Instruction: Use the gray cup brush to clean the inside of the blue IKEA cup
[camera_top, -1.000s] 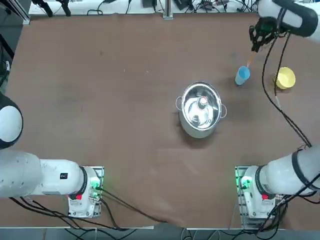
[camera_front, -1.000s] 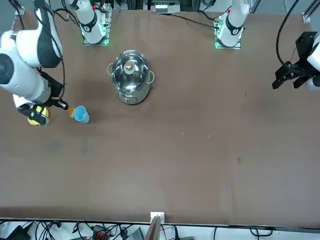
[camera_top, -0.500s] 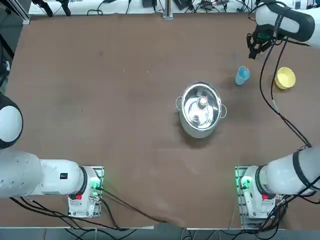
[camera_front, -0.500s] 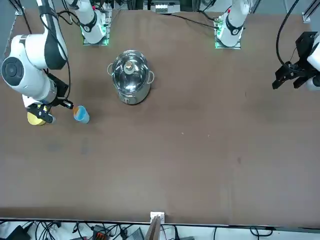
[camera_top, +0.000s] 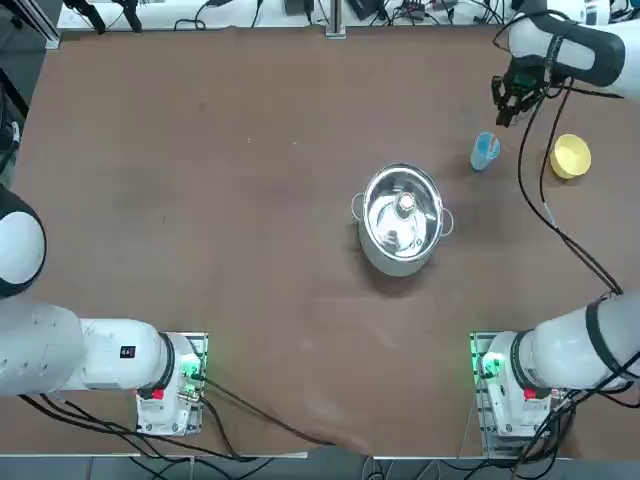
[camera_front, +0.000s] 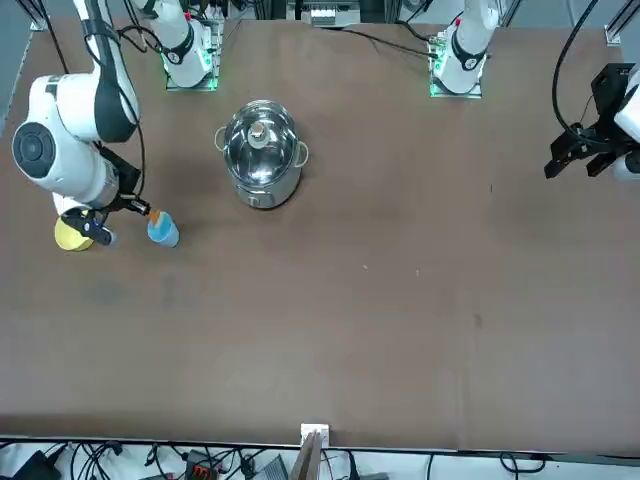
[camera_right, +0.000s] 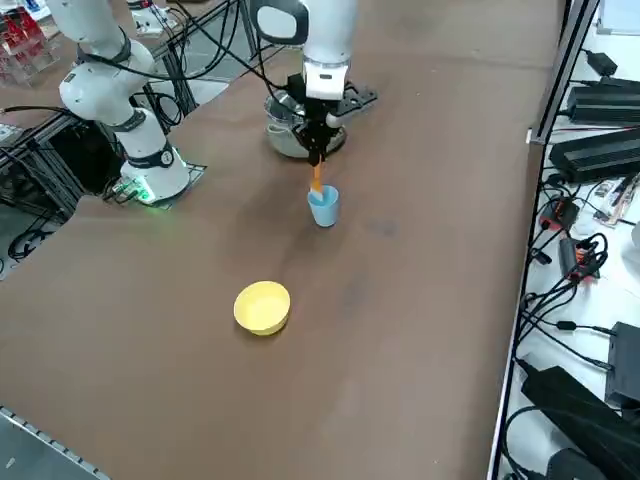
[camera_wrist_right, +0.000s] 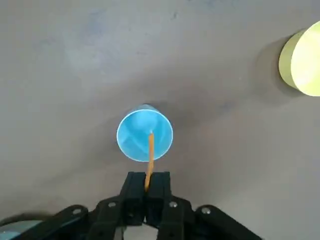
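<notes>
One blue cup (camera_top: 485, 151) stood upright on the brown bench (camera_top: 300, 250) in the top view, with the yellow bowl (camera_top: 571, 156) near it on the right. The lidded steel pot (camera_top: 402, 220) sat well apart from both, toward the middle. The right end effector (camera_top: 507, 122) was beside the cup, slightly toward the bowl's side and farther from the arm bases.

Front view: the orange-tan handle of the brush (camera_front: 154, 216) showed between the right end effector and the blue cup. The yellow bowl was partly behind the arm.

Right side view: the right end effector pointed down above the blue cup; the brush ran from it down to the cup's mouth. The bowl lay nearer this camera.

Right wrist view: the right end effector was clenched on the orange-tan handle, grasping the brush. Its far end reached inside the cup; the brush head could not be made out.
</notes>
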